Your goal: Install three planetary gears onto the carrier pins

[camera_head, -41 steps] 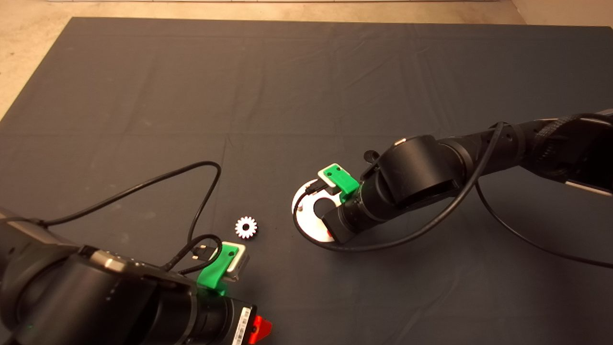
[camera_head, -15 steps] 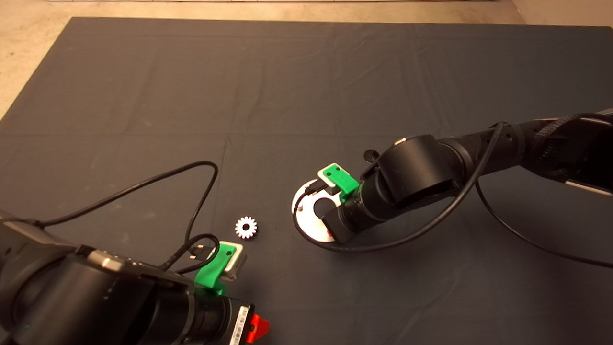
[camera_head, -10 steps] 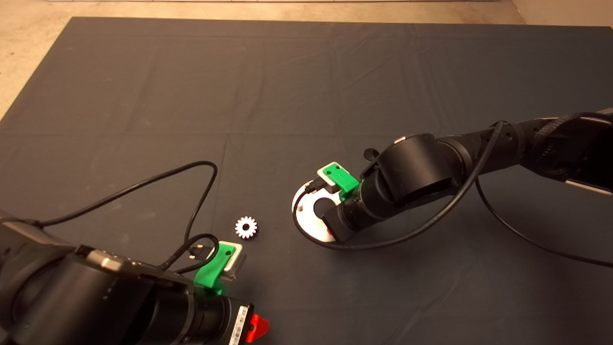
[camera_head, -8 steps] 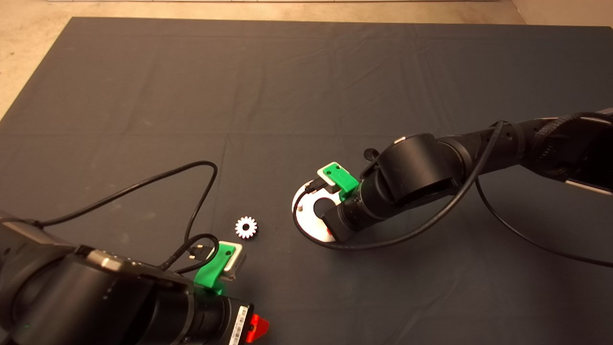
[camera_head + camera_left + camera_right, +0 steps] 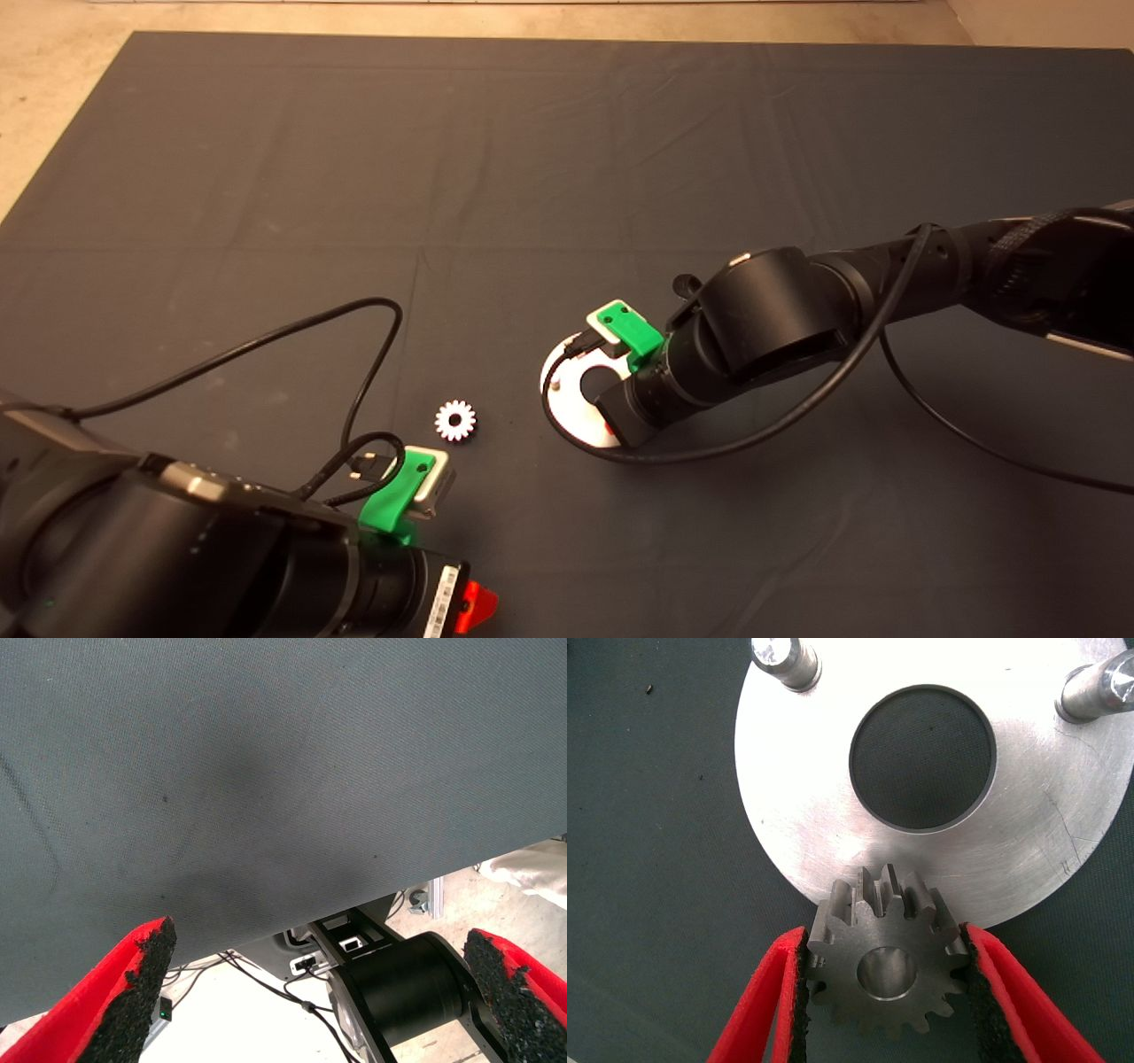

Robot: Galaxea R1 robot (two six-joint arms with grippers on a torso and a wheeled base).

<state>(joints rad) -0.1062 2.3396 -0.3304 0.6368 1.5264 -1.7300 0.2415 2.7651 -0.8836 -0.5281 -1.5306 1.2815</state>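
While left gripper [image 5: 323,992] jaws gape, right gripper [image 5: 888,979] jaws pinch dark steel toothed gear [image 5: 888,964], centre-holed.

**Left tool spread wide over bare mat**

The left tool [image 5: 323,992] holds its two red fingers [image 5: 97,1010] with rough black pads [image 5: 500,979] far apart. Between them lies dark grey woven mat [image 5: 283,771]; past its edge show a black cylindrical robot part [image 5: 403,988], cables and pale floor [image 5: 257,1019].

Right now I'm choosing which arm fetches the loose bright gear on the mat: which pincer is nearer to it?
Right. The left pincer waits near the mat's front edge, farther from the bright gear. The right pincer is nearer, over the carrier plate, shut on a darker gear.
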